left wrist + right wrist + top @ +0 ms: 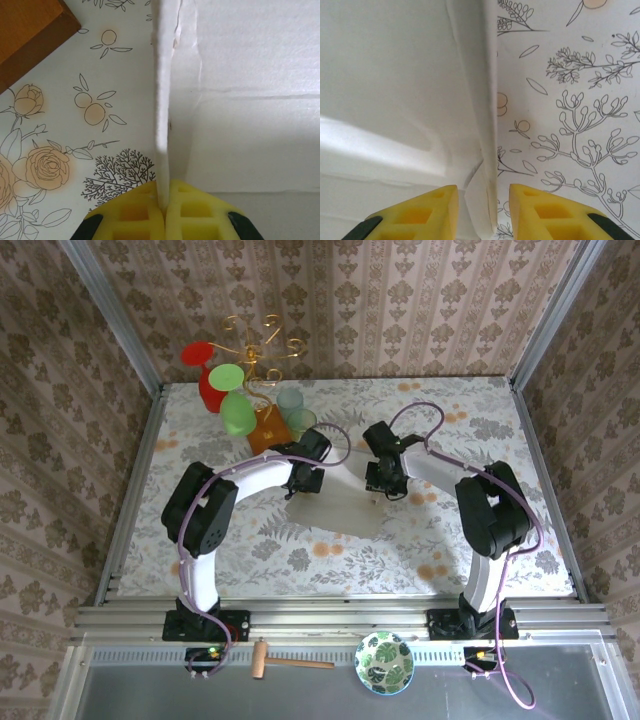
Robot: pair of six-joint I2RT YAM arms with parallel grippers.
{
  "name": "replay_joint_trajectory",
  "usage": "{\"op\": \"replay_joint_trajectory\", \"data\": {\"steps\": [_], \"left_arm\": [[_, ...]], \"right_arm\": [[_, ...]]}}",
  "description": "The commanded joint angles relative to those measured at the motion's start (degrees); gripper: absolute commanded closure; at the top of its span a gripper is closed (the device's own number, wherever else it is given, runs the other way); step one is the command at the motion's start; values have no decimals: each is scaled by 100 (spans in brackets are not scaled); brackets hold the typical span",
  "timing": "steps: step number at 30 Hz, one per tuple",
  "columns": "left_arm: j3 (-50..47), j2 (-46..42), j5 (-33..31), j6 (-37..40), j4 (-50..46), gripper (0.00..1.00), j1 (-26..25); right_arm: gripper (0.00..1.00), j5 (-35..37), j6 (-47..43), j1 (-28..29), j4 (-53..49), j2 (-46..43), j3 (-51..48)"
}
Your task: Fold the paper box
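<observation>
Centrally on the floral tablecloth point(480, 440) lies the paper box point(335, 508), partly formed, with a wall upright at each end. The left gripper point(164, 202) is clamped on one wall; the right gripper point(484, 197) straddles the other, pads apart, seemingly without contact. A wooden block point(27, 37) sits near the left-hand wall.

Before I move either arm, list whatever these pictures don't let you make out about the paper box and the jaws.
- Top view: the paper box is small, its side walls partly hidden under both arms; flaps and creases unreadable.
- Left wrist view: the box wall runs off the top edge; the shut left jaws hide how deep they bite.
- Right wrist view: the frame's bottom cuts off the box wall between the open right jaws; contact unclear.
</observation>
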Motion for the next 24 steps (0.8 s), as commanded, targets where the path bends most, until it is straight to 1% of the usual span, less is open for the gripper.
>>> {"op": "replay_joint_trajectory", "data": {"steps": [1,4,10,15,17,20,22,24], "left_arm": [[73,91,-120,-21,-198,100,-23],[95,98,-113,-4,-219,100,-27],[122,112,-129,0,-234,100,-24],[153,134,-131,9,-244,100,-26],[156,143,-131,11,-242,100,-22],[171,143,-157,9,-256,100,-27],[172,139,-191,-4,-267,100,-26],[175,130,-215,-18,-277,100,-22]], "right_arm": [[67,-126,143,-30,6,-105,-129],[68,-234,134,-100,54,41,-132],[77,-249,151,-101,125,159,-233],[79,-129,112,-102,74,360,-130],[83,-79,117,-102,43,409,-82],[94,50,121,-93,-85,439,-12],[98,160,124,-76,-230,427,11],[100,278,107,-67,-353,429,7]]}}
